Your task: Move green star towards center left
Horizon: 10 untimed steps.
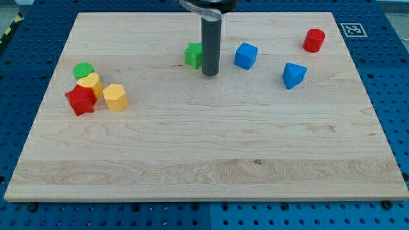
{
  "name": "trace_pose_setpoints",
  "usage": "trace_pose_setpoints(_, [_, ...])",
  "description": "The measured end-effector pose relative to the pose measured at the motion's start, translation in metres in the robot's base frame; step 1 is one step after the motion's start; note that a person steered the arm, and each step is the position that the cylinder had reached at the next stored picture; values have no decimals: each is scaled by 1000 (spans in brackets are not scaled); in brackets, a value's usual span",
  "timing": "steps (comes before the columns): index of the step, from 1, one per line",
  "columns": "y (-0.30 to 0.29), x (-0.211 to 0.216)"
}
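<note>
The green star lies on the wooden board near the view's top, a little left of the middle. My tip stands just right of the star and slightly below it, touching or nearly touching its right side. The rod hides part of the star's right edge.
A blue cube sits right of the rod and a blue wedge-like block farther right. A red cylinder is at the top right. At the left are a green round block, a yellow block, a red star and a yellow hexagon.
</note>
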<state>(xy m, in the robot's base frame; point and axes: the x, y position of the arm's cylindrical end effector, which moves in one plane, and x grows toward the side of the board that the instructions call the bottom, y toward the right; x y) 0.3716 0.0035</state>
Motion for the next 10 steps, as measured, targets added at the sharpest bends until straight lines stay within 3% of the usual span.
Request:
trace_pose_setpoints(2, [7,-14])
trace_pose_setpoints(4, [8,-56])
trace_pose_setpoints(6, [-135,-22])
trace_pose_setpoints(7, [-130,-24])
trace_pose_setpoints(9, [-33,-28])
trace_pose_setpoints(10, [-30,1])
